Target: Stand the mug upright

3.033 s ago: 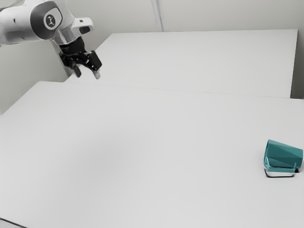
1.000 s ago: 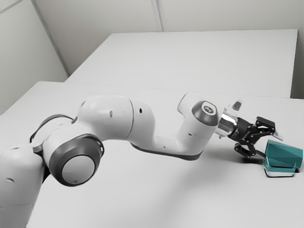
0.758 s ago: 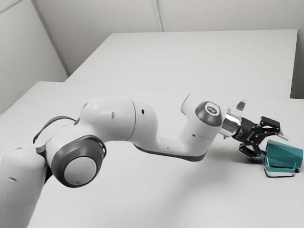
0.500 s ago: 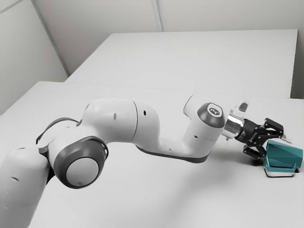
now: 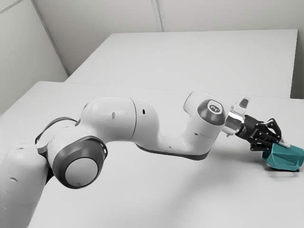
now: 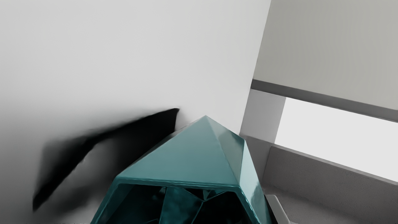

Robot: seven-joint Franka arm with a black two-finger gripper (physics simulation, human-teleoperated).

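Tipped mug (image 5: 287,158), long axis and mouth toward the claw (image 5: 279,145)

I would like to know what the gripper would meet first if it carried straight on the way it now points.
Most likely the teal mug: its open end faces the wrist camera, and the gripper is right at it. How far the two overlap in depth is unclear.

- The exterior view looks from the side of the arm (image 5: 111,118), well back and above, slanting down across the worktop (image 5: 247,204) toward the walls (image 5: 95,28).
- The wrist view sits just behind the tool (image 5: 276,144) — very near the mug (image 5: 286,158), facing its open mouth and out past the worktop's edge.
- Both share the mug and part of the worktop.
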